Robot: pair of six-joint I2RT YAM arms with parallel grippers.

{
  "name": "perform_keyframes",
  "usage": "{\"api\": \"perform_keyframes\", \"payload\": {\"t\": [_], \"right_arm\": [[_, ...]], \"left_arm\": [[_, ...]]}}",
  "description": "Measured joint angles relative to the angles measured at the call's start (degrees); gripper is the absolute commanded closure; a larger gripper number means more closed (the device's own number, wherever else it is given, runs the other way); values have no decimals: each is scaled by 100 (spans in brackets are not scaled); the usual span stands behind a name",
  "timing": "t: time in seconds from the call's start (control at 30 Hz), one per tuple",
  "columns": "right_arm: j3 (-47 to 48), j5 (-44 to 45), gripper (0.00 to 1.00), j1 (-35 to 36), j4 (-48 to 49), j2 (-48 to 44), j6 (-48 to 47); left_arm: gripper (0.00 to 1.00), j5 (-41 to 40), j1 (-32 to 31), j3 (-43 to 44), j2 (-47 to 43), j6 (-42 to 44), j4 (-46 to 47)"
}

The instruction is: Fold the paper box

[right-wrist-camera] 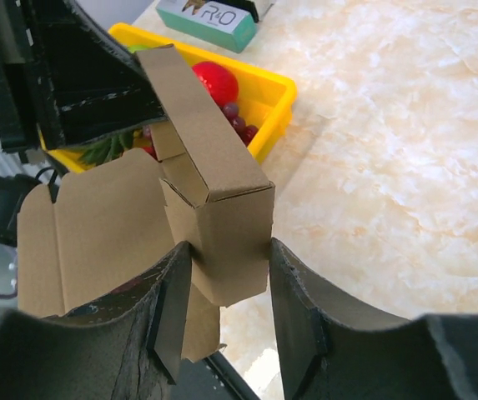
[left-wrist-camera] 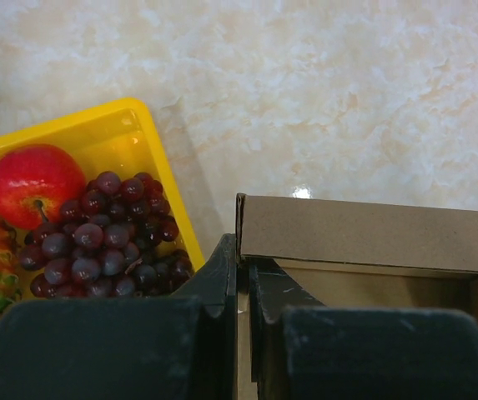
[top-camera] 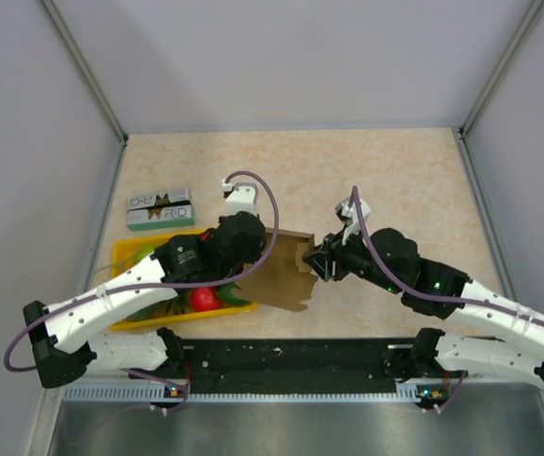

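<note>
the left hand (left-wrist-camera: 240, 254) is pinching a thin wall of the brown paper box (top-camera: 283, 277), its fingers nearly together. the right hand (right-wrist-camera: 226, 262) is clamping the box's folded end between half-spread fingers. the partly folded box is sitting between both hands. a yellow tray (left-wrist-camera: 151, 137) holding grapes (left-wrist-camera: 109, 237) and an apple (left-wrist-camera: 34, 183) is lying just left of the left hand on the counter (top-camera: 395, 180).

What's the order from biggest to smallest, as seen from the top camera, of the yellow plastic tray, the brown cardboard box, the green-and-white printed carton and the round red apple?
1. yellow plastic tray, even partly hidden
2. brown cardboard box
3. green-and-white printed carton
4. round red apple
</note>
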Motion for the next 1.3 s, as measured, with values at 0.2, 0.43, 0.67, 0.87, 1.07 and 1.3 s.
{"api": "perform_keyframes", "payload": {"t": [0.2,0.43,0.67,0.87,1.07,1.3], "right_arm": [[236,852,58,280,-66,393,153],[769,1982,65,649,-337,984,374],[1130,2946,65,909,-590,1482,555],[1353,3558,73,1088,-741,1829,614],[1572,4172,100,1209,-951,2142,649],[1733,5058,100,1362,-944,2583,468]], "left_arm": [[100,-455,-136,122,79,-181,-240],[100,-997,-289,264,166,-525,-444],[100,-1305,-402,284,166,-807,-614],[100,-1445,-461,302,166,-970,-645],[100,-1593,-535,350,164,-1058,-756],[100,-1735,-686,363,192,-1209,-804]]}}
